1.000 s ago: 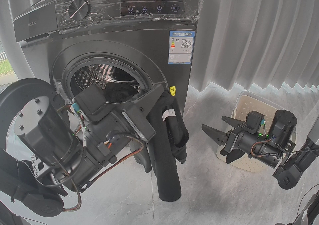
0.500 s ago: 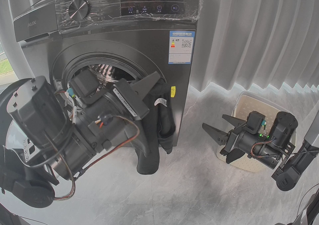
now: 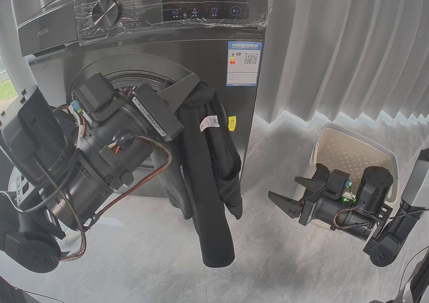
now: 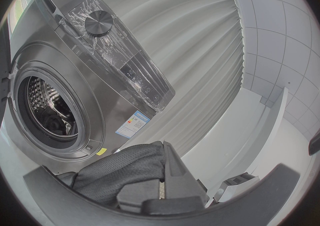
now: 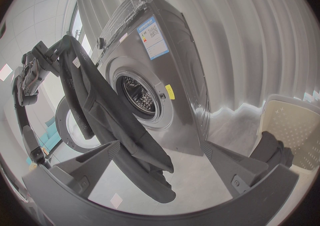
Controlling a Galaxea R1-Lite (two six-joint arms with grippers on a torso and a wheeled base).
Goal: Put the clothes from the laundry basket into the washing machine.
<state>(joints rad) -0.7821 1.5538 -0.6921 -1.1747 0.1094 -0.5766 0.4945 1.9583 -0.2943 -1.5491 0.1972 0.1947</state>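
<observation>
Right wrist view: laundry basket (image 5: 295,126) holds dark clothes (image 5: 271,151).

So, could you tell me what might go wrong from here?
The dark garment hangs long from the left gripper, in front of the washing machine; its trailing end could snag on the opening's rim or stay hanging outside. Only one end is pinched, so it might slip to the floor.

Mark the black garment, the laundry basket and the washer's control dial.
black garment (image 3: 205,192), head view, hanging middle
laundry basket (image 3: 353,156), head view, bare inner wall
control dial (image 3: 105,12), head view, knob face
</observation>
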